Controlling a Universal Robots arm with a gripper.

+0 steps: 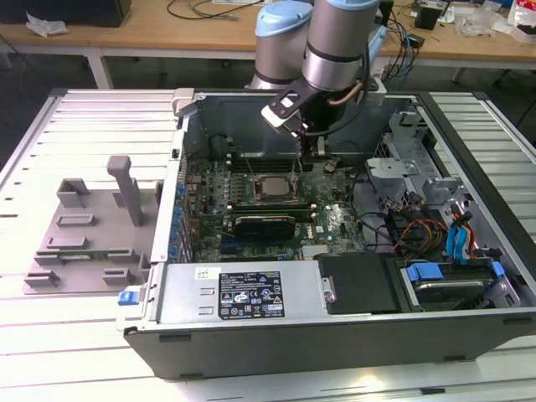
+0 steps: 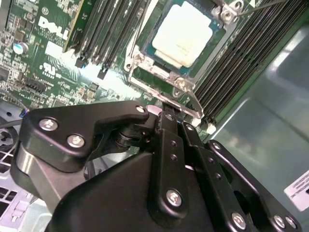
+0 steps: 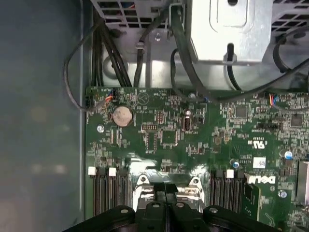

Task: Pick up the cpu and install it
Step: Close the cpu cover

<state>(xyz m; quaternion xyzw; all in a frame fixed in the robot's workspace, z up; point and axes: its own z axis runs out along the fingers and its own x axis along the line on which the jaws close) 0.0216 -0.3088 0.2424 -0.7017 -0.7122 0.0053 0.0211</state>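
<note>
the gripper (image 2: 176, 122) is nearest in the second wrist view, its black screwed links ending in two fingers pressed together with nothing between them. just past their tips the cpu (image 2: 183, 34) lies flat in its socket, pale metal top up. the silver socket bracket (image 2: 159, 89) frames it, and black memory slots (image 2: 241, 63) flank it on the green motherboard (image 2: 53, 67).

in the first wrist view the clenched gripper (image 3: 166, 187) hangs over the socket bracket. farther off are a coin cell battery (image 3: 121, 116) and black cables (image 3: 108, 48).

in the exterior view the arm (image 1: 335, 42) reaches into the open computer case (image 1: 335, 343). the gripper (image 1: 311, 151) is near the cpu (image 1: 270, 186), towards the exterior view's right. a long black card (image 1: 265, 224) lies just beside the socket. a grey plastic tray (image 1: 84, 234) stands on the slatted table (image 1: 50, 117) at the exterior view's left.
</note>
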